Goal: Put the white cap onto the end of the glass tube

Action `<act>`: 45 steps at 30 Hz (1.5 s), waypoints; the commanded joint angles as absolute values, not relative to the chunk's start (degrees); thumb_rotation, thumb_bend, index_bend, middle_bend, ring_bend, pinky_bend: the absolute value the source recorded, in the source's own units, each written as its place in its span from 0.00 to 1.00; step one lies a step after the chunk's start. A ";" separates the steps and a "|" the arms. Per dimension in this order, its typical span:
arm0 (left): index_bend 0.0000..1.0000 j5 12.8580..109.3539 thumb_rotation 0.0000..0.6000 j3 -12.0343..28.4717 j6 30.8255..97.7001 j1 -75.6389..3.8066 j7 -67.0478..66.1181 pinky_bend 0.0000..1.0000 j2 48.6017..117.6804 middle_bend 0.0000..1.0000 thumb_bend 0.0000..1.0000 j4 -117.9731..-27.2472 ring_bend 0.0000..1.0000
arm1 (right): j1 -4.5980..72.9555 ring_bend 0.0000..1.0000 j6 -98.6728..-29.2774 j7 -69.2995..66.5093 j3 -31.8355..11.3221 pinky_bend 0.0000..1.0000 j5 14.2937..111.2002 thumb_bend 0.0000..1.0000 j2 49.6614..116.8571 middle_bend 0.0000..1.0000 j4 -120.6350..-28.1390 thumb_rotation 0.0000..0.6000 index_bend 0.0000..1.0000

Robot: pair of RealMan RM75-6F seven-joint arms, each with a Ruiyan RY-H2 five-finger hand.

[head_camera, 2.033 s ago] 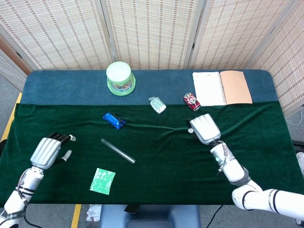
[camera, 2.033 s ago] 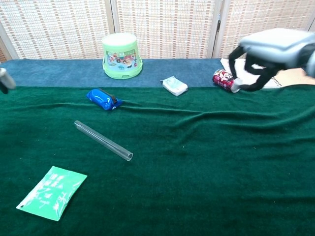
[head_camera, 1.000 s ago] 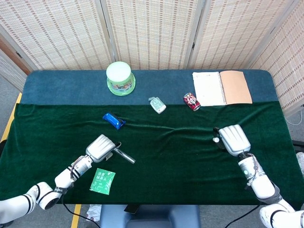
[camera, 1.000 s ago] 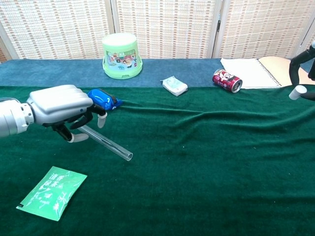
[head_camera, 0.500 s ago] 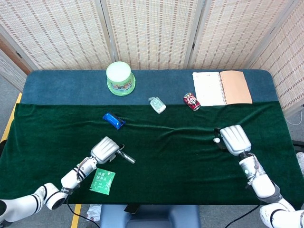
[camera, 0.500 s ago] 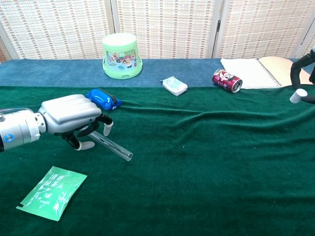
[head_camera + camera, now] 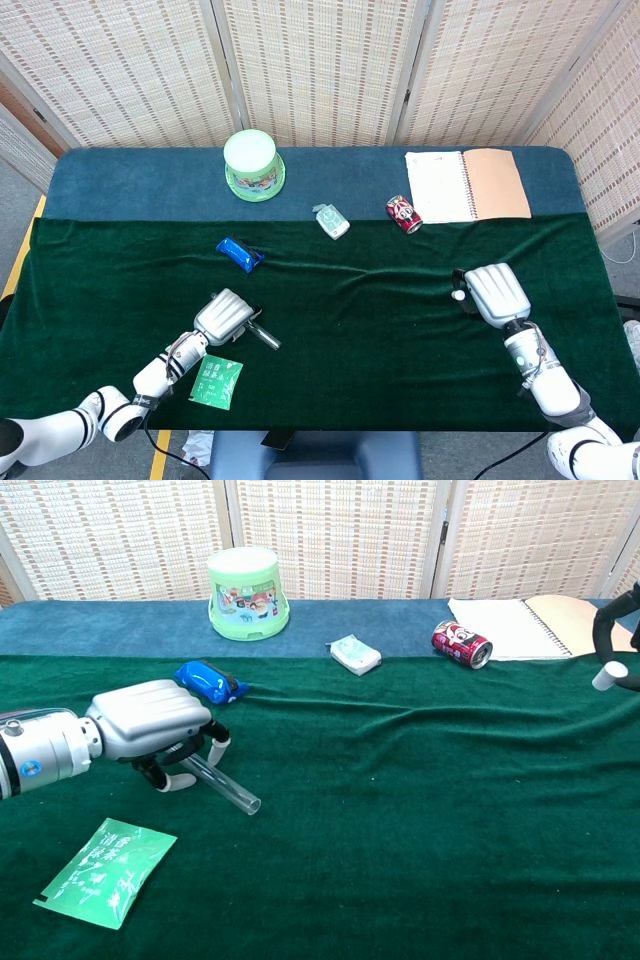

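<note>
Since gripped, glass tube (image 7: 222,785) shifted nearer.

Tube (image 7: 226,788): far end hidden under left robot hand (image 7: 150,725); contact with its fingers not discernible. Right robot hand (image 7: 615,630): cut off by chest view's right edge. Cap (image 7: 457,295), at that hand's fingertips: too small to show detail.
</note>
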State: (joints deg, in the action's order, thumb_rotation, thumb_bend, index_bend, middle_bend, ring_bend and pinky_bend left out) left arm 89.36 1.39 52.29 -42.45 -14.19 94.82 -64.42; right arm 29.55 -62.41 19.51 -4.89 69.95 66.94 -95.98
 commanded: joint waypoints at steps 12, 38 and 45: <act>0.72 87.74 1.00 2.80 56.33 -41.33 -4.56 0.75 94.91 0.87 0.39 -66.05 0.79 | 29.41 1.00 -62.84 18.78 -5.50 1.00 71.35 0.60 66.66 0.94 -97.00 1.00 0.73; 0.79 59.98 1.00 12.51 45.04 -42.65 5.65 0.76 78.53 0.90 0.40 -99.16 0.83 | 37.18 1.00 -59.55 7.39 -9.25 1.00 88.36 0.61 63.42 0.95 -112.47 1.00 0.76; 0.79 55.44 1.00 13.76 40.51 -43.63 10.61 0.76 78.10 0.90 0.41 -99.71 0.83 | 39.54 1.00 -58.36 7.76 -10.61 1.00 87.79 0.61 66.07 0.95 -112.09 1.00 0.76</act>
State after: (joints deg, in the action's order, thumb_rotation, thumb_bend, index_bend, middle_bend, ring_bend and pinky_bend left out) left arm 56.28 13.33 41.40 -43.32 9.61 78.22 -99.49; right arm 39.07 -58.63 7.58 -10.29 88.02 65.49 -112.34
